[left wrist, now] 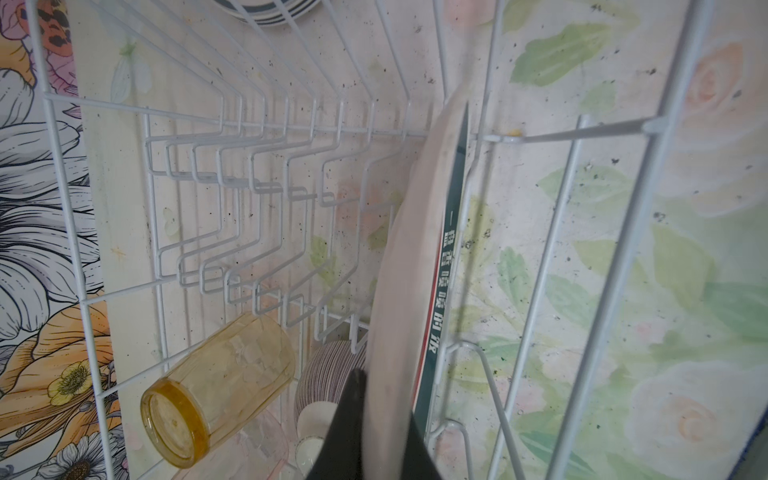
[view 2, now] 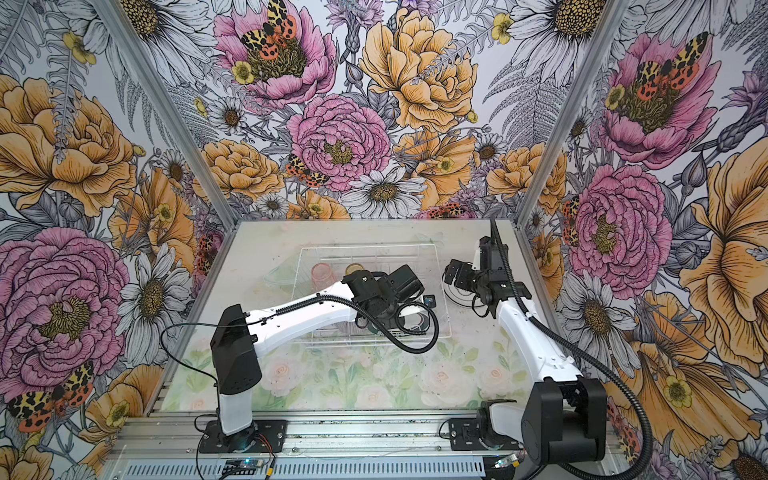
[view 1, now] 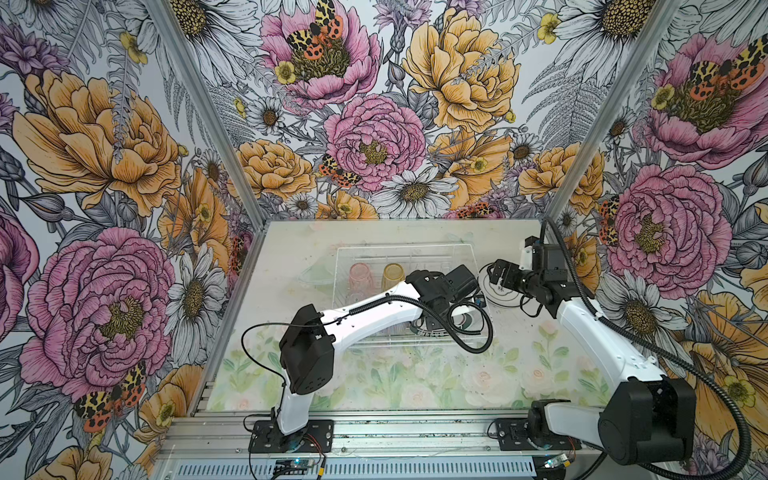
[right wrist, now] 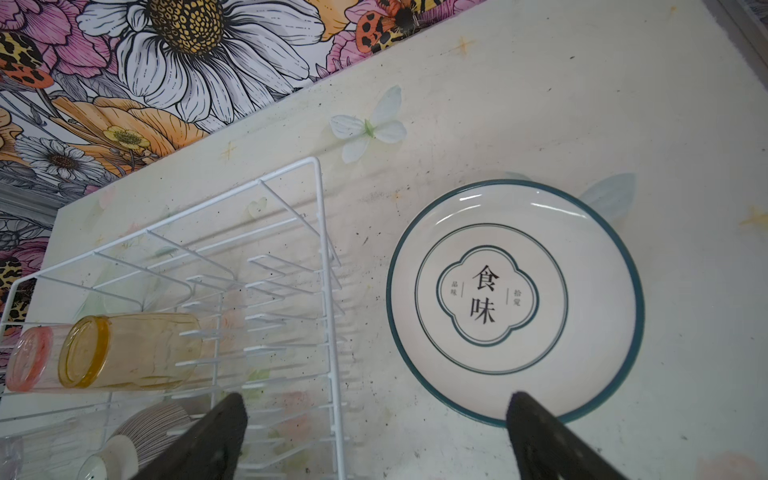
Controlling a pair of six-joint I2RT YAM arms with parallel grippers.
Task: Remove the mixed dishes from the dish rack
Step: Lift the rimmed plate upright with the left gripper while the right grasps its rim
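Snagging is the main risk: the dish rack (view 1: 399, 248) crowds its close-set wires around the upright plate (left wrist: 399, 257) in its near right corner. A tilted lift could catch the rim, drag the rack, or knock the ribbed bowl (left wrist: 328, 374) and amber tumbler (left wrist: 216, 386) close by; a thin edge pinch could also slip. The left gripper (left wrist: 384, 399) is clamped narrow on that plate's rim. The right gripper (right wrist: 378, 399) hangs spread wide and empty above a second plate (right wrist: 515, 299), which lies flat on the table (right wrist: 540, 104) beside the rack.
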